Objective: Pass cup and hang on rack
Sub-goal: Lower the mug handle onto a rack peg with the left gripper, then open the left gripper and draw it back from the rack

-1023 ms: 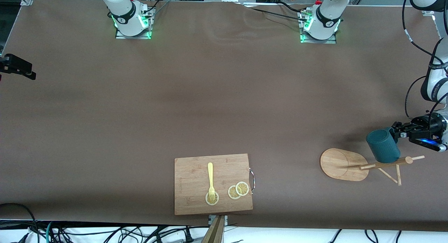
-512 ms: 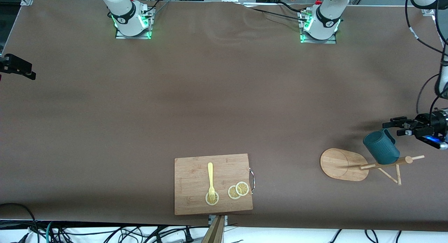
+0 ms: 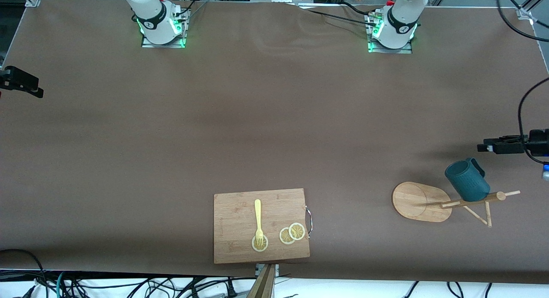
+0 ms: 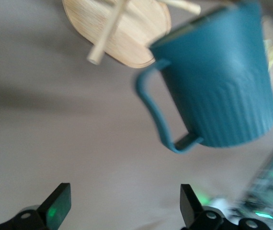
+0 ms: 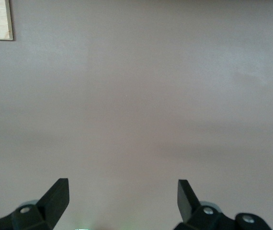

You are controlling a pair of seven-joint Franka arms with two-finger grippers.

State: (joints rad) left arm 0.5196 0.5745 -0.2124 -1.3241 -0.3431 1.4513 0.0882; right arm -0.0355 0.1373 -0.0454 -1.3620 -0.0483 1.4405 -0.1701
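While clear of the cup (image 4: 222,81), left end effector (image 4: 122,211) wide open, empty.

Left arm: its wrist reaching in from the table's edge at its own end.
Left gripper (image 3: 489,146): up in the air, fingers (image 4: 57,207) spread wide — holding nothing.
Right arm: at the left edge of the front view — it waits.
Right gripper (image 5: 122,199): over bare tabletop, fingers (image 5: 55,196) wide apart, holding nothing.
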